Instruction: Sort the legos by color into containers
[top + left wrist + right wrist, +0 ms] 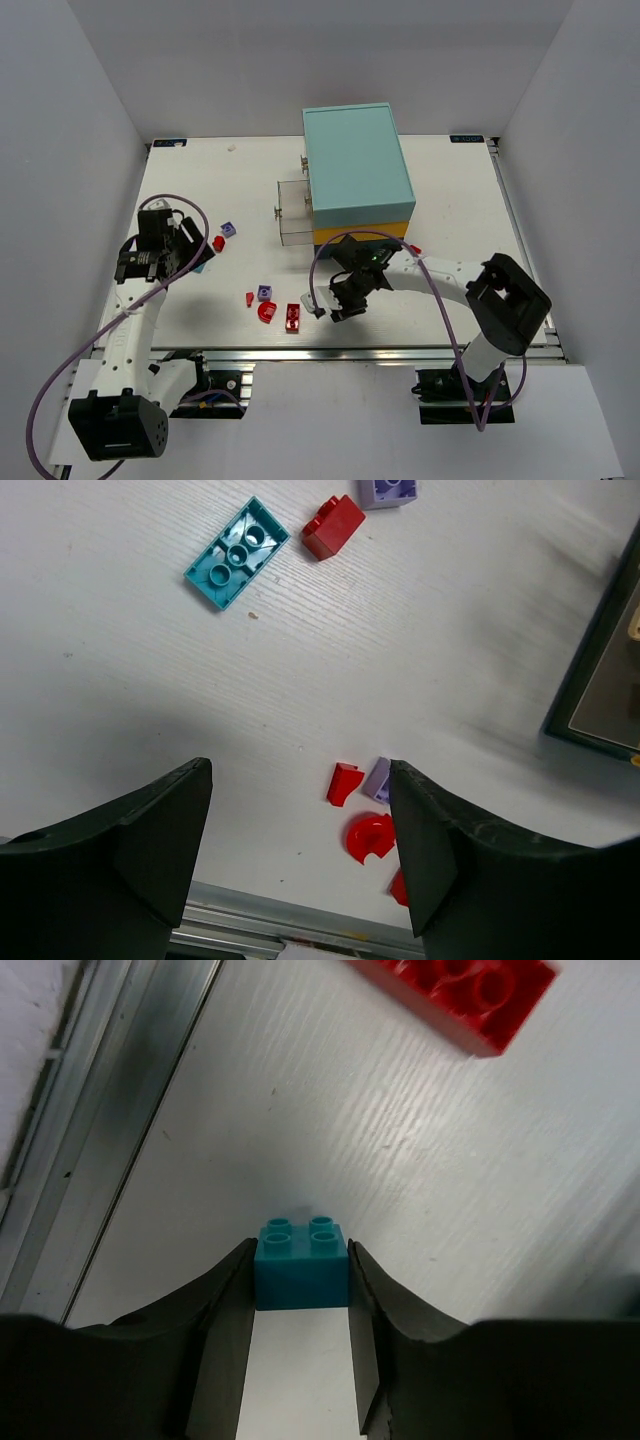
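Teal two-by-two brick (pixel 300 1278) hangs just above the white table (pixel 420 1160) near its front rail, pinched on both sides by the right pincer (pixel 300 1255); a red brick (pixel 455 985) lies just beyond. The left pincer (pixel 300 770) hangs spread above the table, with a longer teal brick (pixel 237 553) and a red piece (pixel 333 527) ahead. One clear drawer (pixel 295 212) stands pulled out of the cabinet (pixel 357 170).

5 red legos (pixel 293 317), 2 purple legos (pixel 264 292), 2 teal legos (pixel 300 1265)
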Robot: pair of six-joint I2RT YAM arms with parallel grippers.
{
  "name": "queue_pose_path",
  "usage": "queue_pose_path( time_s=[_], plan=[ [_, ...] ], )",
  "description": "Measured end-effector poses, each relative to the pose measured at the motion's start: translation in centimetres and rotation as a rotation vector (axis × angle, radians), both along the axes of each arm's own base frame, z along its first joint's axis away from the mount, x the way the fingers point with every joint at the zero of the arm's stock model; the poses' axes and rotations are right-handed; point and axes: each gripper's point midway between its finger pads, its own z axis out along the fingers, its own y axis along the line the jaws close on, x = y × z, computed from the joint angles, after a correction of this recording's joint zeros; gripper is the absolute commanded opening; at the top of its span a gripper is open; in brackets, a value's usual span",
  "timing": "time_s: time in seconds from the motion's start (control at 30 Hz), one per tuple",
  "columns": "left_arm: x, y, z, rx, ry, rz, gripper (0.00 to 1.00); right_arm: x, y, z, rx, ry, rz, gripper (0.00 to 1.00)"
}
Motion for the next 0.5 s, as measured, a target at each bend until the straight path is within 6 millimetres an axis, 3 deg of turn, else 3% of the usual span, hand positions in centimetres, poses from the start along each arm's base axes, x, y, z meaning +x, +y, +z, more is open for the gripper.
queue_pose_path(
  time_s=[0.1,0.37,0.43,0.5],
  plan=[
    [-0.1,0.1,-0.8,0.001,0.026,0.003,0.82,0.2,1.2,2.7,0.037,0.01,0.001,0.03],
    [0.0,0.7,-3.5,0.018,0.141,0.033,0.83,3.1,8.8,17.0,0.34,-0.112,-0.006,0.04],
    [0.0,0.9,-3.8,0.027,0.159,0.043,0.83,4.1,10.2,19.9,0.393,-0.141,-0.036,0.06],
    [0.0,1.1,-4.2,0.037,0.177,0.053,0.84,5.5,11.5,21.6,0.423,-0.175,-0.078,0.07]
  ],
)
